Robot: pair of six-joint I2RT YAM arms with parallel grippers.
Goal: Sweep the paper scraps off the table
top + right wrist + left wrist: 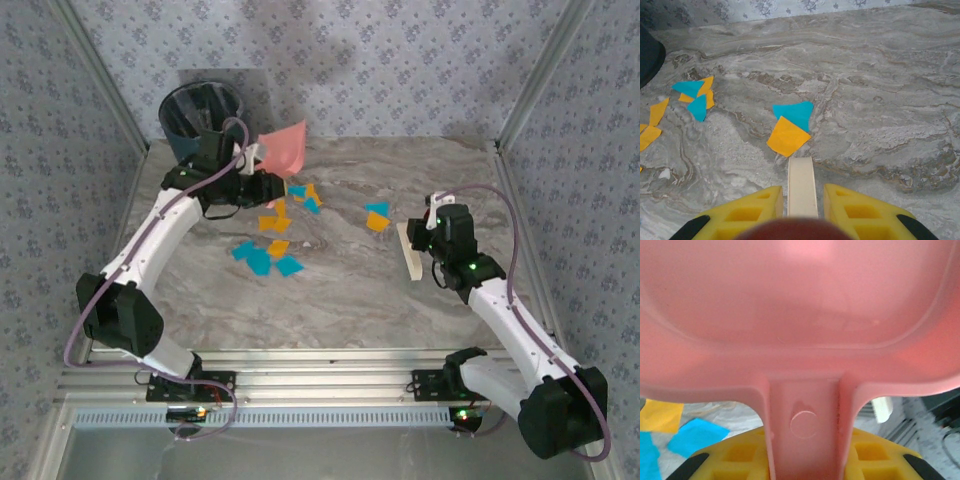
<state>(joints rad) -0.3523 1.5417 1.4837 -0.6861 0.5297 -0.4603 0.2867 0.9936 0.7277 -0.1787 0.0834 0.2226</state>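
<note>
Turquoise and orange paper scraps (268, 252) lie scattered on the marble table (350, 300), with more near the back (302, 193) and a pair at mid-right (377, 216). My left gripper (262, 168) is shut on the handle of a pink dustpan (285, 147), lifted and tilted beside the bin. In the left wrist view the dustpan (800, 315) looms above the gripper (807, 442), and scraps (695, 435) show below it. My right gripper (427, 237) is shut on a cream-coloured brush (410, 252). The brush (801, 182) points from the gripper (803, 194) at an orange scrap (787, 136) and a turquoise one (796, 113).
A dark round bin (200, 115) stands at the back left corner, its edge (647, 55) also in the right wrist view. Aluminium rails edge the table, and patterned walls close in the back and sides. Bare marble (880, 100) stretches to the right of the scraps.
</note>
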